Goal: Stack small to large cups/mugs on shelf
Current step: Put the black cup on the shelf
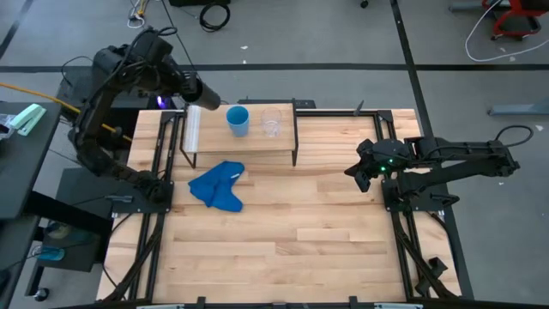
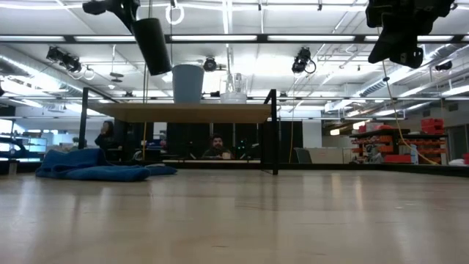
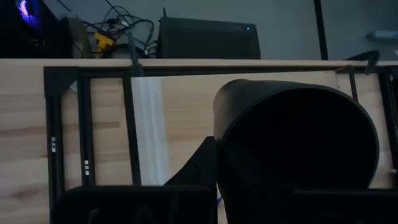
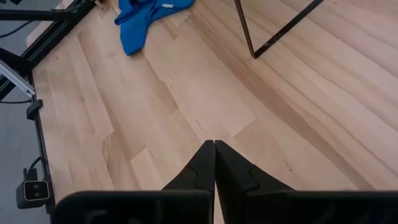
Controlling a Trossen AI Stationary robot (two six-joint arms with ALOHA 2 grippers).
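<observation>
My left gripper (image 1: 196, 88) is shut on the black cup (image 1: 208, 93), which is in the air over the far left corner of the shelf (image 1: 249, 148). In the low view the black cup (image 2: 152, 44) hangs tilted above the shelf board (image 2: 190, 112). The light blue cup (image 1: 238, 120) and the clear cup (image 1: 272, 124) stand side by side on the shelf, the clear one to the right. My right gripper (image 1: 360, 172) is shut and empty above the table, right of the shelf. My left gripper holds the black cup at its upper, open end (image 3: 227, 134). One finger (image 3: 199, 168) lies against the outer wall; the cup hides the other. The fingers slant down from the table's far left. The cup is lifted clear of the shelf, its bottom end (image 2: 161, 67) tilted down toward the right.
A crumpled blue cloth (image 1: 218, 185) lies on the table in front of the shelf's left half. The shelf's black legs (image 4: 255, 37) stand on the tabletop. A black metal frame (image 1: 159, 163) runs along the table's sides. People sit beyond the far edge (image 2: 216, 147).
</observation>
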